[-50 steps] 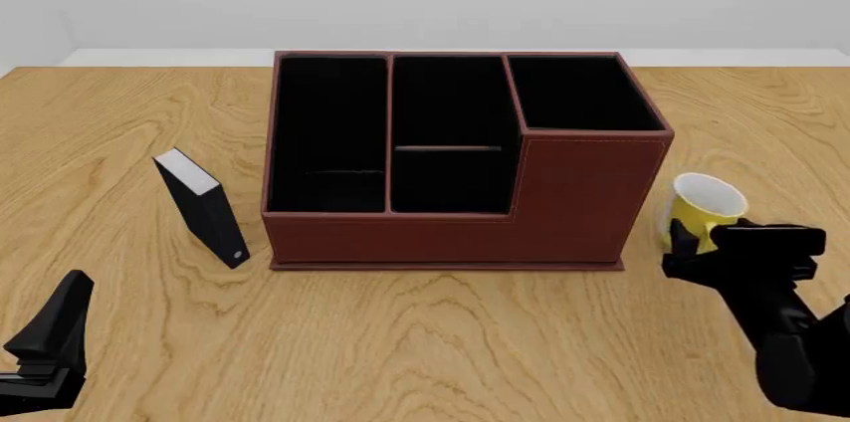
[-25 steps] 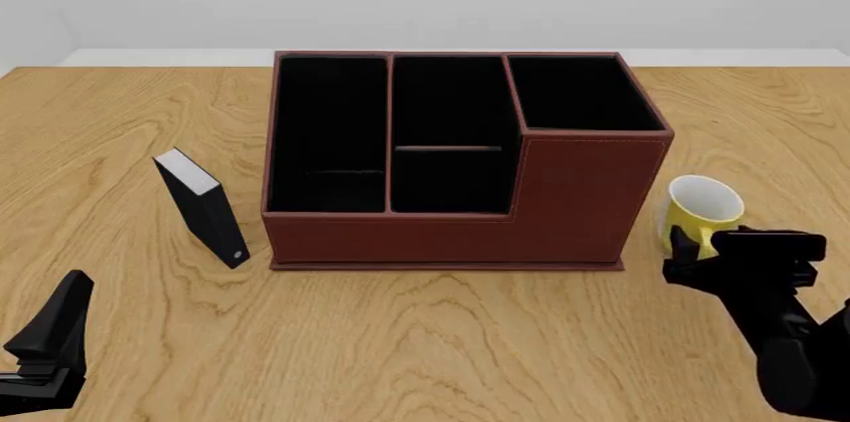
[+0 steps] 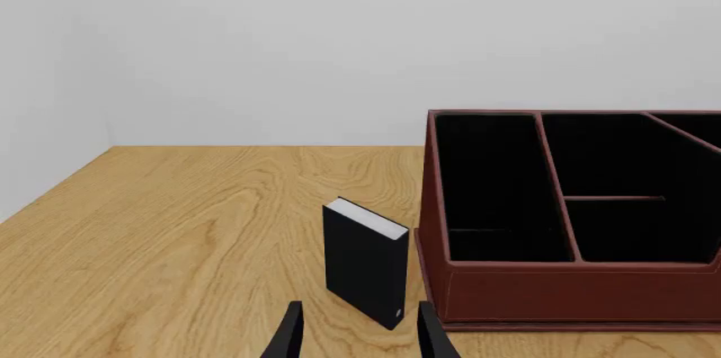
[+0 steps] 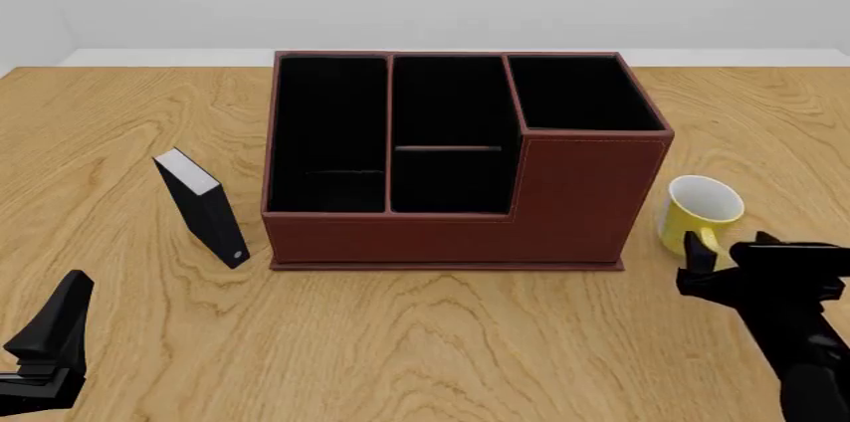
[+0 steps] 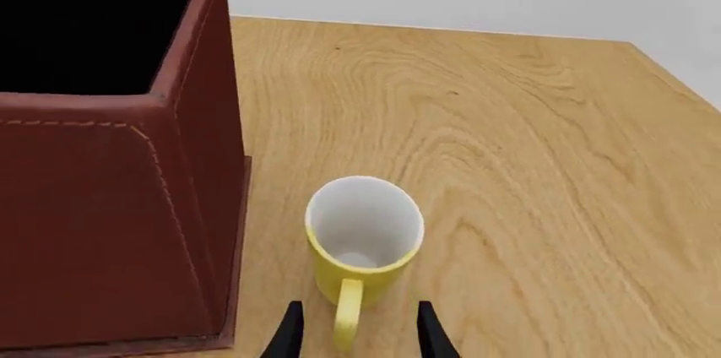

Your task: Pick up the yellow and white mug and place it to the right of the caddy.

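- The yellow and white mug (image 4: 700, 211) stands upright on the wooden counter (image 4: 439, 342), its open mouth facing up and its white inside showing; its long axis runs vertically.
- Its yellow loop handle (image 5: 347, 317) points toward the near edge of the counter, straight at the right hand (image 4: 728, 265).
- The mug sits just beside the right wall of the caddy (image 4: 459, 168), near that box's front right corner; a narrow strip of bare wood shows between them in the right wrist view.
- The right hand is spread, its two dark fingers (image 5: 287, 334) flanking the handle on either side without pinching it; the finger pads appear apart from the handle.
- The caddy is a reddish-brown box with three black-lined compartments; its right section is the tallest, and that tall wall rises close beside the mug on the mug's left.
- The counter to the right of the mug and behind it is bare wood.
- A thin black book-like box (image 4: 202, 207) stands on edge left of the caddy, tilted, well apart from the mug.
- The left hand (image 3: 355, 337) is low at the near left corner of the counter, fingers spread and holding nothing, aimed toward the black box.
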